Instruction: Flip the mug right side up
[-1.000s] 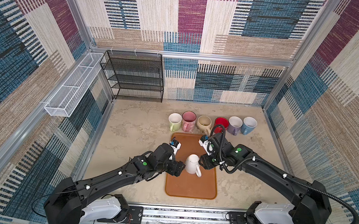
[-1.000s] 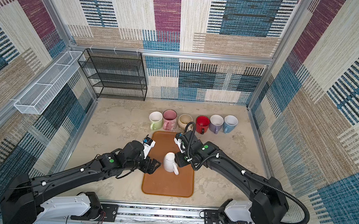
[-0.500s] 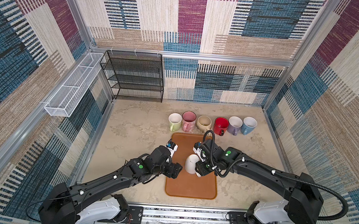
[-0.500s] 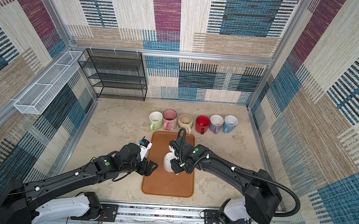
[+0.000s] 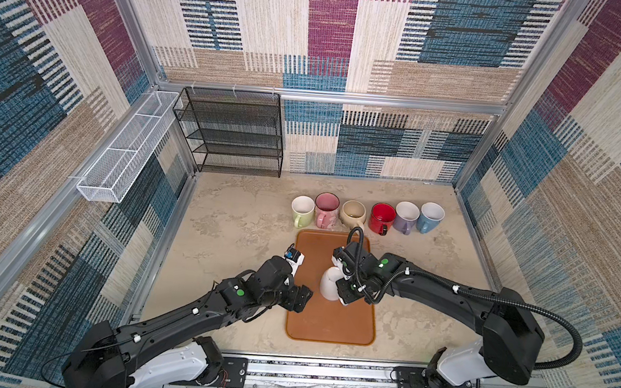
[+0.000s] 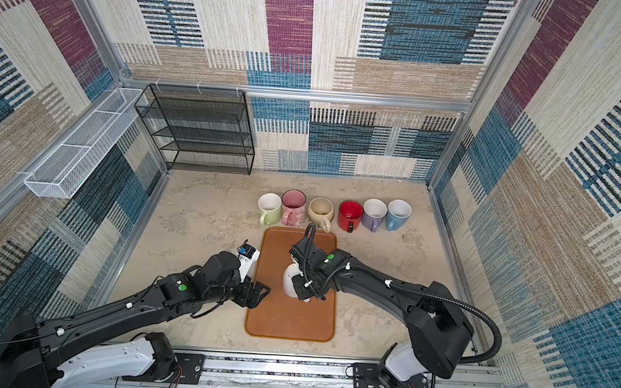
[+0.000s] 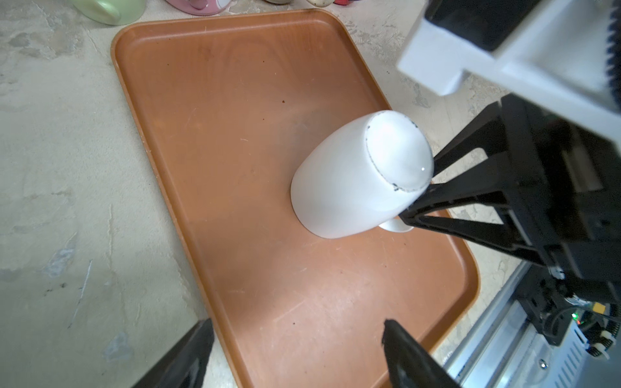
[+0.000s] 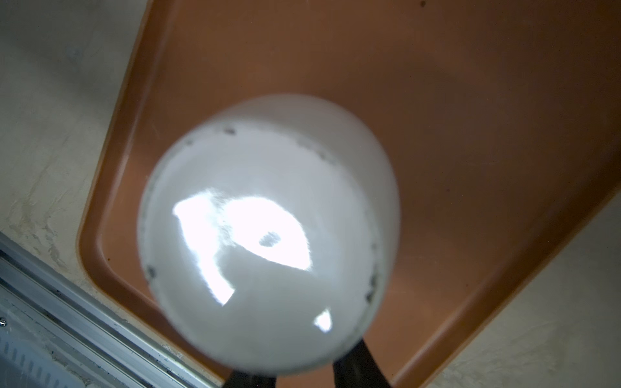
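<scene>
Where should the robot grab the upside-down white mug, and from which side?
By its handle, coming in from the right arm's side. The white mug stands mouth-down on the tray; its body is wide, round and smooth, but the handle sticks out toward the right gripper, whose fingers sit beside it. Holding the handle should also make rolling it upright easier.

White mug (image 5: 328, 288), rust-orange tray (image 5: 328, 327); lime-green mug (image 5: 301, 210), pink mug (image 5: 326, 208), beige mug (image 5: 353, 214), red mug (image 5: 382, 217), lilac mug (image 5: 406, 216), light-blue mug (image 5: 431, 217); black mesh rack (image 5: 229, 134); white wire basket (image 5: 125, 148); blue-maroon-tan striped patchwork walls (image 5: 331, 31).
</scene>
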{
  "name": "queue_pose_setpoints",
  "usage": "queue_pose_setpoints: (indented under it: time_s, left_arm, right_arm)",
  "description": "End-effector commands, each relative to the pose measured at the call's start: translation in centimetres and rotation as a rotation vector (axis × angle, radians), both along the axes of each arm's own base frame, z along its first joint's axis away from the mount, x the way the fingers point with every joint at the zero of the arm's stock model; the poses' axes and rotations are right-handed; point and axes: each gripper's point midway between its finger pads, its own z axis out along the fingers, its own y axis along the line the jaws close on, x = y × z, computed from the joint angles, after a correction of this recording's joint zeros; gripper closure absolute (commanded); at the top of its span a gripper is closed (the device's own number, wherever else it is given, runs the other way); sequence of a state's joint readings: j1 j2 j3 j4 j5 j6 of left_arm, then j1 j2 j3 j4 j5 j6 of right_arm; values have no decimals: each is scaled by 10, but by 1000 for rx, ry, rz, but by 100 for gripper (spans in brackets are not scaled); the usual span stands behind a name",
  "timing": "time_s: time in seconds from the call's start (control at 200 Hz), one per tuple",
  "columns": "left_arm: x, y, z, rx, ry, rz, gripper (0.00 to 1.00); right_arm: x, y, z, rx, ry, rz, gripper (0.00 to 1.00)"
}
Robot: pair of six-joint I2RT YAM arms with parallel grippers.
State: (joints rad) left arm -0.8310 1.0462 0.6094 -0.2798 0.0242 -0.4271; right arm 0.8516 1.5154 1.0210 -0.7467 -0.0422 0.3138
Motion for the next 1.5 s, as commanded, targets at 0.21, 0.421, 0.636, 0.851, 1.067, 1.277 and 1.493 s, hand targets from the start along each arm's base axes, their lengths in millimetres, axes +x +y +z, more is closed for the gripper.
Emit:
queue_pose_setpoints:
  time_s: [0.21,0.421,0.636,0.851,1.067,1.277,1.493]
  left_arm:
    - [1,3,-2,1,-16,12,16]
    - [1,4,-1,-5,-19,13,16]
    - [1,5,1,-8,-24,17,16]
    - [-2,0,3,-44,-22,4,16]
    - [-2,1,1,-49,-18,8,16]
    - [-2,3,1,-44,-21,14,16]
    - [-1,3,0,-44,-26,18,16]
  right_arm:
    - [7,2,-4,-23,-15,-9,89]
    - [9,3,0,-23,-24,-11,97]
    - [13,6,11,0,-52,-8,100]
    - [15,17,18,72,-75,23,100]
    - [14,21,13,92,-75,35,100]
    - [14,8,-2,-1,-44,-1,75]
    - [19,-3,1,-58,-54,-56,67]
